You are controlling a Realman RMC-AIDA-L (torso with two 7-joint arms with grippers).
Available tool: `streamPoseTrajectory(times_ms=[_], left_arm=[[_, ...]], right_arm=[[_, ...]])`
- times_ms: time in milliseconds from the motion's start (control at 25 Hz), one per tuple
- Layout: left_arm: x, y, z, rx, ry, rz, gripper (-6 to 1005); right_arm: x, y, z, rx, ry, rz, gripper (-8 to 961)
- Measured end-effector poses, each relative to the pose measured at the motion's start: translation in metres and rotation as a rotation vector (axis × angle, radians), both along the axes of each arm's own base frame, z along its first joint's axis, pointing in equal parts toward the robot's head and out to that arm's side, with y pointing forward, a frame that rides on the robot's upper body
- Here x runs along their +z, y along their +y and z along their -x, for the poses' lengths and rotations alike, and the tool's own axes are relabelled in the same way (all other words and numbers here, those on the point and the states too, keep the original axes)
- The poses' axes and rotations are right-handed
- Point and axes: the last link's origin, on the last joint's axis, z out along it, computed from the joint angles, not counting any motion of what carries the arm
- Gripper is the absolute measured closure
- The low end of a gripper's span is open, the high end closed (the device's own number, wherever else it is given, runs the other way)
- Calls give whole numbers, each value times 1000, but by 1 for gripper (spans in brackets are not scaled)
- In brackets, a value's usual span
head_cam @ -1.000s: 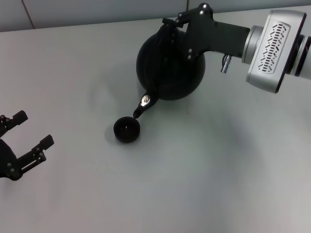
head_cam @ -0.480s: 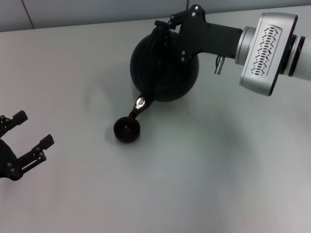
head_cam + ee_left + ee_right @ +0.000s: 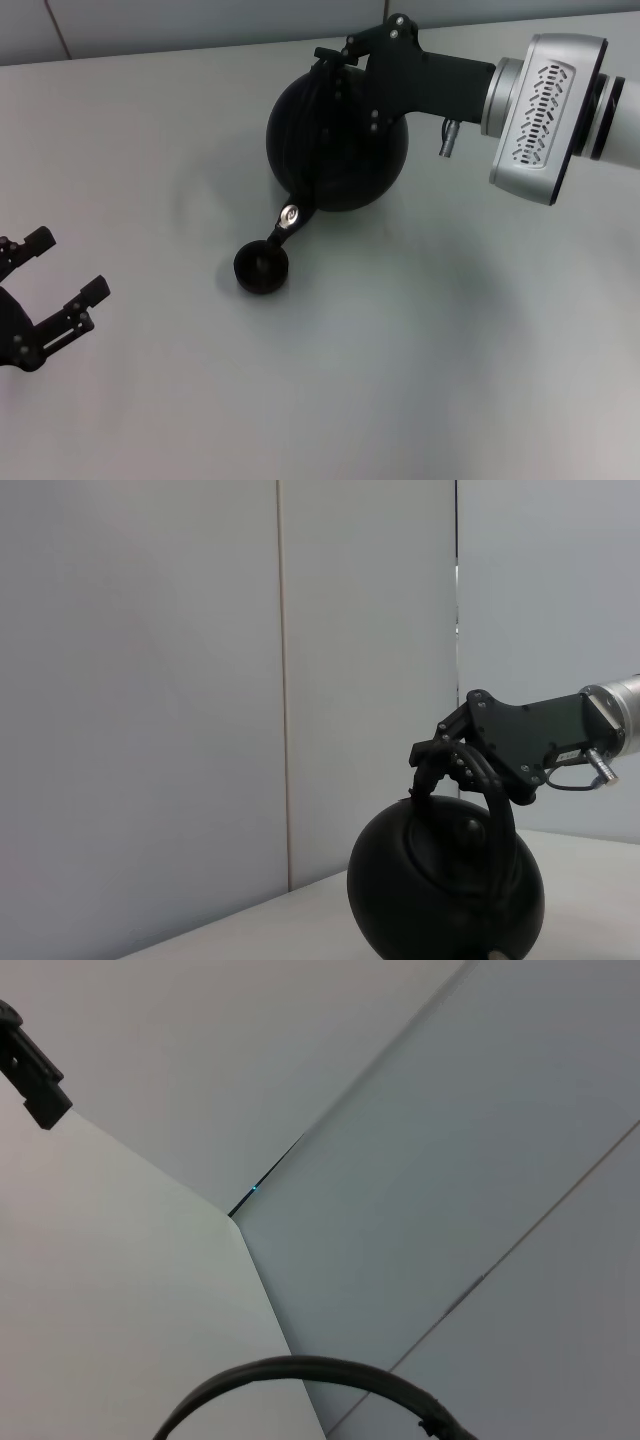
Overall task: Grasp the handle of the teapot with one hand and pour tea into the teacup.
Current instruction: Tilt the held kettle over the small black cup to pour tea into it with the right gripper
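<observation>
My right claw (image 3: 335, 62) was pinching the handle (image 3: 497, 805), holding the teapot (image 3: 335, 140) tilted, its spout (image 3: 284, 222) just over the teacup (image 3: 261, 268) on the counter (image 3: 400, 350). My left claw (image 3: 50, 285) sat spread, well away from the teacup. A drifting spout could spill tea past the rim. I couldn't see any stream or the cup's fill.

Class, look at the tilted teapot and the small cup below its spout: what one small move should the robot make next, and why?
Probably tip the teapot slightly further. The right hand grips the handle at the pot's top, and the spout already slants down over the teacup's rim, yet no stream of tea shows. The left hand is parked, open, away to the left.
</observation>
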Motion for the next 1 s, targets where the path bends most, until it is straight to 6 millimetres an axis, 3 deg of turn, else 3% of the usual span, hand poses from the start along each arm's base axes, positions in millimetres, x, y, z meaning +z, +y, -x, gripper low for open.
streamPoseTrajectory(times_ms=[1000], left_arm=[[1, 0, -1, -3, -5, -4, 195]], right_arm=[[0, 2, 4, 33, -20, -11, 872]])
